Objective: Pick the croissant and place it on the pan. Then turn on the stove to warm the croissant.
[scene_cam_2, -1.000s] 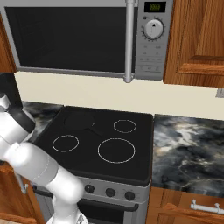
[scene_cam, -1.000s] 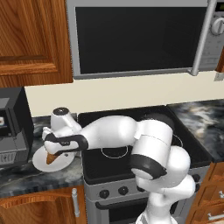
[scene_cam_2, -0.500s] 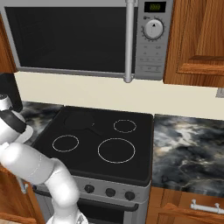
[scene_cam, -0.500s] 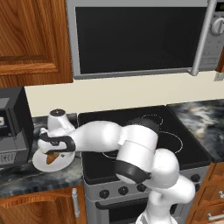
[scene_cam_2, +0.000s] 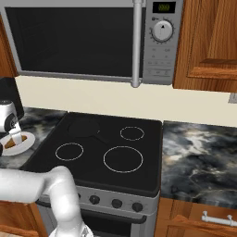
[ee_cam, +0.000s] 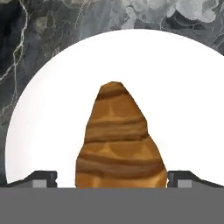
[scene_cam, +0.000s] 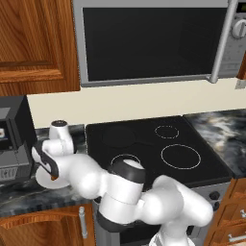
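The croissant [ee_cam: 120, 140] lies on a white plate [ee_cam: 183, 96], and the plate sits on the dark marble tabletop [scene_cam_2: 203, 152] just to the left of the stove [scene_cam_2: 106, 152]. In the hand view the jaws are spread wide, one tip on each side of the pastry's near end, and neither tip looks pressed against it. So the gripper [ee_cam: 112, 178] is placed for a grasp but has not closed; nothing is held. From the left base view the arm reaches low over the plate, beside a black appliance [scene_cam: 14, 139] left of the stove.

The pan [scene_cam_2: 83, 126] rests on the stove's back left burner with nothing in it. The burner rings look plain, with no sign of heat, and the knobs [scene_cam_2: 115, 202] on the stove's silver front appear untouched.

By this showing the task is at its start. Nothing is finished. Left to do: close on the croissant, lift it, carry it right to the pan, set it down, then turn a knob.
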Available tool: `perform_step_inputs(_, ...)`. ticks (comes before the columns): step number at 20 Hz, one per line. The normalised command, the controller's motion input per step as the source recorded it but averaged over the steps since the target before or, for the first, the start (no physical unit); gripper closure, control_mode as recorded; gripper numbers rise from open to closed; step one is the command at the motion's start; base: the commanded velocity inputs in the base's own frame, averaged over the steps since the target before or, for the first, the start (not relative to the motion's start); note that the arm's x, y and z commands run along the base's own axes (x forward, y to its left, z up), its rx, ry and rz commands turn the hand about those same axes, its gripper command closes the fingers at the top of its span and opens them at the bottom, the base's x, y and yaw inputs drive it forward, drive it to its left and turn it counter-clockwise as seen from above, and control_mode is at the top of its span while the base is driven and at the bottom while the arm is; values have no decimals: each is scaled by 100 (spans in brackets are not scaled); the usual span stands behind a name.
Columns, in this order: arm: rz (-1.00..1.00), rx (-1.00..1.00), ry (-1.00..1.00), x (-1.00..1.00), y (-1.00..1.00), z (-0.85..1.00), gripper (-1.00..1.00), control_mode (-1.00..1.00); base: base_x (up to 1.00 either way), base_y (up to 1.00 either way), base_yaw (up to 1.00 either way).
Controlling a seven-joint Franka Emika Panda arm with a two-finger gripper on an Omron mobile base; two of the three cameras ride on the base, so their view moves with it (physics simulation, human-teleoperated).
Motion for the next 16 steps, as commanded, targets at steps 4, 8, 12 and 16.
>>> perform_step_inputs(4,0,0,8,2,11,-44,-100,-100,0,0,0)
perform_step_inputs(8,0,0,6,9,15,-45,-100,-100,0,0,0)
perform_step_inputs(12,0,0,5,-1,9,-25,100,-100,0,0,0)
perform_step_inputs(16,-11,2,0,-68,-40,7,100,-100,0,0,0)
